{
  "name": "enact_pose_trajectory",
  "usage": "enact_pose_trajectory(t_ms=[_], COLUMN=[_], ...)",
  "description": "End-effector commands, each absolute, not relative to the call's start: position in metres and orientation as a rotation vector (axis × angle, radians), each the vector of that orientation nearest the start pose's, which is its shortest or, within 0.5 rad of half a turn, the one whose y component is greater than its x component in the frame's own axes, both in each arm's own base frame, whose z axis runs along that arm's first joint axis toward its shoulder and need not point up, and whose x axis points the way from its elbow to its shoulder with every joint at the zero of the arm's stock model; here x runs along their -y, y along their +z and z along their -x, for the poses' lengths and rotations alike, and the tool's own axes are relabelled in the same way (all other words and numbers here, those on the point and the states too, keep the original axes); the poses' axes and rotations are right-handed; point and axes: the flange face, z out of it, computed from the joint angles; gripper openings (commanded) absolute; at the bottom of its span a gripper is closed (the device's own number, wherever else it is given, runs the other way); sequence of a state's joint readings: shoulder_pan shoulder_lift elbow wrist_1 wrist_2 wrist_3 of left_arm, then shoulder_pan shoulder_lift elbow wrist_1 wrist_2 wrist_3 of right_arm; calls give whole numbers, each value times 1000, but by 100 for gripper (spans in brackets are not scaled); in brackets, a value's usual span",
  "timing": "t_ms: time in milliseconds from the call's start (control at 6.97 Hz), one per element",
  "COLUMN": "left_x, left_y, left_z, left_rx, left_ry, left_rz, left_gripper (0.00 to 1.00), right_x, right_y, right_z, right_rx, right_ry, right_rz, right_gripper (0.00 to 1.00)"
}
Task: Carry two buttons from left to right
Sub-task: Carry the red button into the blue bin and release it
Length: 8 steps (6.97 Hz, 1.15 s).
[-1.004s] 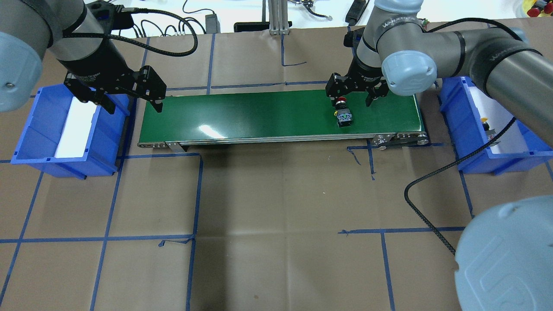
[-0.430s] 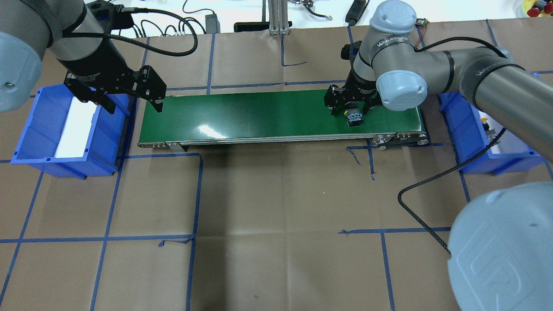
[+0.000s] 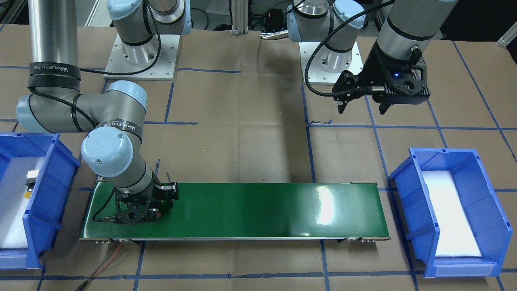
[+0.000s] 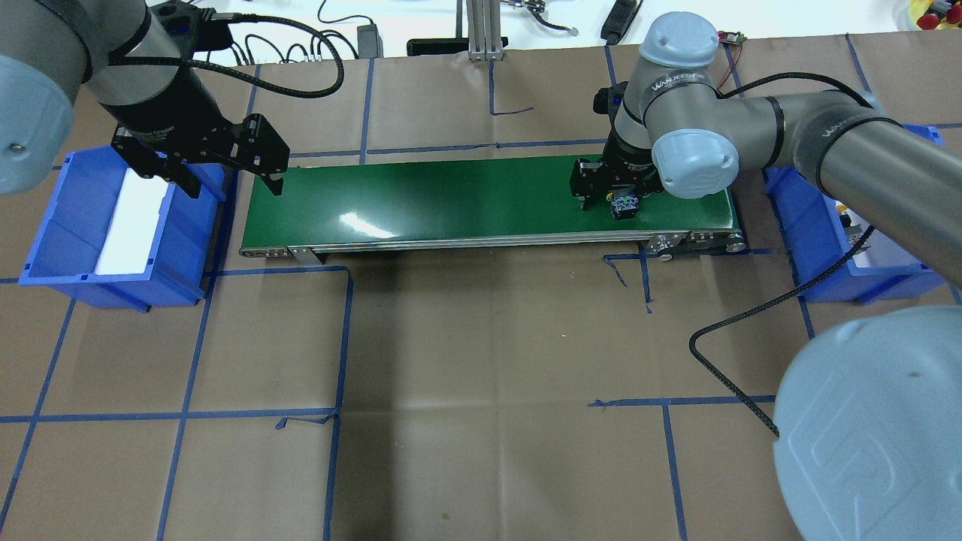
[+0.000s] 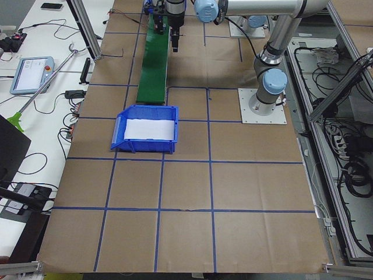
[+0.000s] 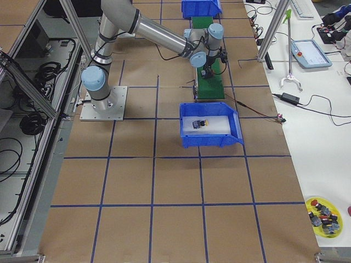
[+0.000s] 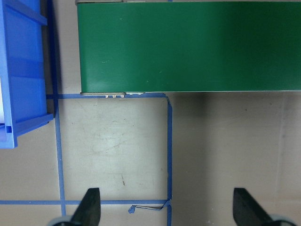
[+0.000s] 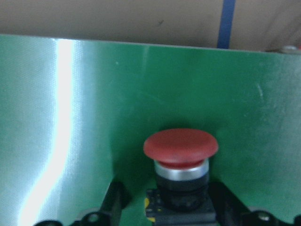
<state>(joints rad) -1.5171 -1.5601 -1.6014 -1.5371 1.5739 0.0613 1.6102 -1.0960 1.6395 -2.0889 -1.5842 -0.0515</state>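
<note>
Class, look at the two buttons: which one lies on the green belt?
The red button, which is on the belt and straddled by the right gripper. The yellow button is already in the blue bin.

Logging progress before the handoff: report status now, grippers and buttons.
Left gripper open by left bin. Right gripper astride red button on belt, clamp unconfirmed. Yellow button in right bin. Nothing seen blocking.

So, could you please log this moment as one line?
right gripper straddles red push-button on conveyor belt, grip unconfirmed | left gripper open, empty | yellow push-button in right blue bin
</note>
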Motion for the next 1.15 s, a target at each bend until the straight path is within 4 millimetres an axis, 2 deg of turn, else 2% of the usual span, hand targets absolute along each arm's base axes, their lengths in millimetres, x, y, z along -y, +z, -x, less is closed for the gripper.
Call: enact_pose_trajectory(t_ms=[0, 287, 430, 574, 861, 1004], left_x=[495, 495, 495, 495, 495, 495], left_y=[481, 481, 481, 481, 481, 481], left_z=[107, 107, 107, 107, 107, 107], left_rx=[-3138, -3138, -3138, -3138, -3138, -3138], left_ry=[-21, -21, -21, -21, -21, -21], left_rz=[-12, -12, -12, -12, -12, -12], left_gripper=[100, 100, 100, 100, 100, 100], right_x=[624, 626, 634, 645, 657, 655], right_y=[263, 298, 333, 358, 422, 428], right_z=[-135, -107, -76, -20, 98, 145], right_rx=[-3252, -3256, -3255, -3259, -3277, -3277], right_ry=[-18, -108, -183, -155, -157, -110], right_rz=[183, 106, 69, 51, 37, 76], right_gripper=[6, 4, 4, 5, 5, 5])
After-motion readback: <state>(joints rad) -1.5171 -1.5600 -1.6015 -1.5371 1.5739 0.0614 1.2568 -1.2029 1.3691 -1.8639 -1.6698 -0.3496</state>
